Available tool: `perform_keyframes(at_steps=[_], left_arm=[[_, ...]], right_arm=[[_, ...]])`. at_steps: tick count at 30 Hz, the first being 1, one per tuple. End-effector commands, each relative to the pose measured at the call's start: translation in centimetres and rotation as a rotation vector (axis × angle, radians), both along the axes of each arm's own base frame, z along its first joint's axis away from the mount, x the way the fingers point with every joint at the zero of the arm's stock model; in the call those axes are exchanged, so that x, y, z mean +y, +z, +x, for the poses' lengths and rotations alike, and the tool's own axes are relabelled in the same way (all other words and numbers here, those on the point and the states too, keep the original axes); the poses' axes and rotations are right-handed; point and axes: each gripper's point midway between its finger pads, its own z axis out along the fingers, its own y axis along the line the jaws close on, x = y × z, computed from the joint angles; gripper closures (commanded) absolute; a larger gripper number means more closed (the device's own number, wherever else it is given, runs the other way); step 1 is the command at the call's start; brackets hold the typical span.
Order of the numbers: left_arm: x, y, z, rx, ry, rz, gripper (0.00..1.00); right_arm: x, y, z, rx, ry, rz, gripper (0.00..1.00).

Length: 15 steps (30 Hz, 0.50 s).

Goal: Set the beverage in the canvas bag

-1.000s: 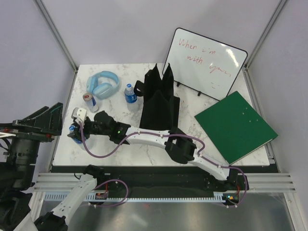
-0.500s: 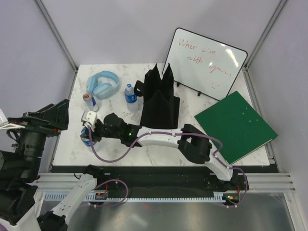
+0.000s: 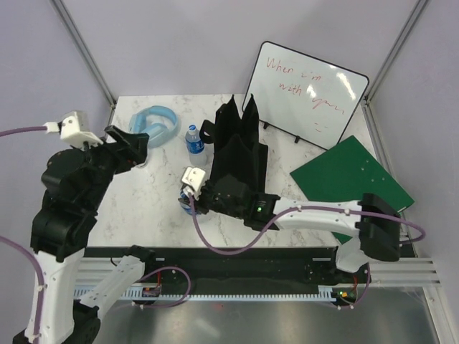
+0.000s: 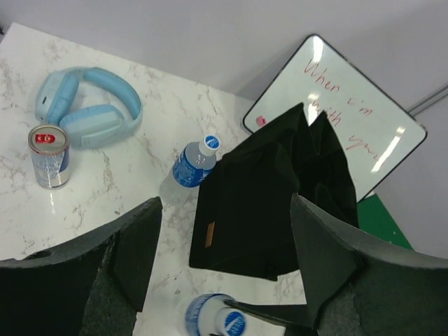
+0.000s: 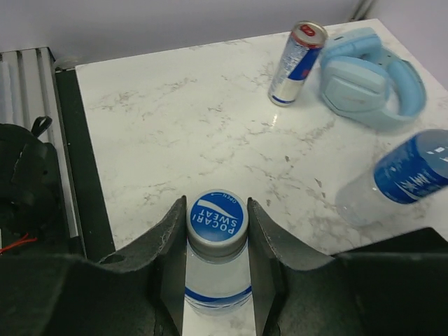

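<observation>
White marbled tabletop point(image 3: 154, 204) bears a tall black fabric tote bag point(image 3: 240, 147). Right gripper point(image 5: 217, 238) pinches a clear blue-capped plastic bottle point(image 5: 216, 218) near it; left gripper point(image 4: 227, 259) hangs spread wide.

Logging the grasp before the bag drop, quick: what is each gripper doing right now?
Left gripper: open, holding nothing.
Right gripper: closed on the bottle, just below its cap.

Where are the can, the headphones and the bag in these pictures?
can point(image 4: 49, 159): left wrist view, on its side wall, below the lid.
headphones point(image 4: 98, 126): left wrist view, on the nearer ear cup.
bag point(image 4: 245, 203): left wrist view, on its front panel.
</observation>
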Motion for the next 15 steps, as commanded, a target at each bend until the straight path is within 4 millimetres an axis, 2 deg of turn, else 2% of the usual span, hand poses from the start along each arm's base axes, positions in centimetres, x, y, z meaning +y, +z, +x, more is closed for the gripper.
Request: perform_keyframes(at_steps=[1, 2, 3, 4, 5, 6, 7, 8, 9, 10, 11, 12, 15], left_arm=[[-2.9, -1.8, 2.7, 0.058, -0.107, 0.005, 0.2], [-3.5, -2.2, 3.3, 0.066, -0.133, 0.017, 0.21], [-4.2, -2.5, 3.6, 0.078, -0.169, 0.022, 0.22], [-4.7, -3.2, 4.6, 0.105, -0.187, 0.043, 0.22], [-5.1, -3.1, 5.1, 0.103, -0.2, 0.047, 0.22], [-5.7, -3.3, 5.6, 0.114, -0.222, 0.054, 0.23], [-6.4, -3.5, 6.0, 0.124, -0.262, 0.068, 0.23], [-7.1, -3.9, 7.2, 0.15, -0.282, 0.077, 0.23], [-7.8, -4.3, 7.6, 0.166, -0.318, 0.078, 0.23], [-8.2, -4.6, 8.1, 0.178, -0.33, 0.084, 0.23], [-8.7, -5.2, 9.2, 0.202, -0.338, 0.088, 0.23], [-9.0, -5.3, 9.7, 0.203, -0.351, 0.088, 0.23], [-9.7, -6.3, 11.1, 0.221, -0.368, 0.102, 0.2]], right_arm=[[-5.5, 8.8, 0.8, -0.051, -0.15, 0.186, 1.0], [-6.4, 8.2, 0.7, -0.03, -0.172, 0.148, 1.0], [-7.4, 8.7, 1.0, -0.03, -0.208, 0.139, 1.0], [-8.3, 10.8, 1.0, -0.036, -0.222, 0.165, 1.0], [-9.1, 10.3, 1.0, -0.024, -0.235, 0.11, 1.0], [-9.4, 11.1, 1.0, -0.023, -0.243, 0.109, 1.0], [-10.0, 13.1, 0.9, -0.026, -0.251, 0.127, 1.0], [-10.5, 12.9, 0.8, -0.015, -0.256, 0.089, 1.0], [-10.8, 13.7, 0.7, -0.011, -0.258, 0.09, 1.0], [-11.1, 16.1, 0.7, -0.015, -0.258, 0.12, 1.0], [-11.5, 16.0, 0.6, -0.006, -0.265, 0.086, 1.0], [-11.9, 18.4, 0.5, -0.011, -0.271, 0.119, 1.0], [-13.5, 20.3, 1.1, -0.02, -0.333, 0.1, 1.0]])
